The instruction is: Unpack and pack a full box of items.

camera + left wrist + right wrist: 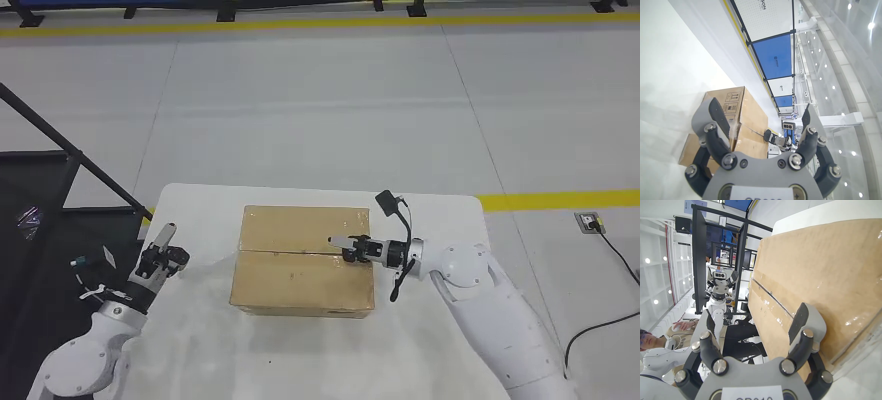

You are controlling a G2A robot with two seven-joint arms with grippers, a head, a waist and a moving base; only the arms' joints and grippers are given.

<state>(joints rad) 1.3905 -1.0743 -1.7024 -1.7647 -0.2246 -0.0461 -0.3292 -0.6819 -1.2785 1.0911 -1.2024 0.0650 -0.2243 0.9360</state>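
Top view, cardboard box [303, 262]: closed and sitting in the middle of the white worktop [440, 215]. Its two top flaps meet in a seam that runs from side to side.
Top view, right claw [345, 246]: over the top of the cardboard box, at the right-hand end of the seam. Its fingers are parted and hold nothing.
Top view, left claw [168, 243]: above the worktop to the left of the cardboard box and apart from it, with its fingers pointing away from the robot.
Left wrist view, left claw [762, 110]: fingers spread wide, with nothing between them.
Left wrist view, cardboard box [753, 117]: beyond the claw on the worktop [668, 91], with a printed end face turned toward the camera and the flaps shut.
Left wrist view, right claw [767, 135]: farther off, at the far end of the seam on top of the cardboard box.
Right wrist view, right claw [755, 316]: wide open and empty. One dark-padded finger lies over the seam and the other is up in the air above the cardboard box. Whether the pad touches the cardboard cannot be told.
Right wrist view, cardboard box [810, 272]: flaps shut, with glossy clear tape [772, 308] running along the seam. It rests on the worktop [791, 220].
Right wrist view, left claw [723, 279]: farther off beyond the cardboard box, with its fingers apart.
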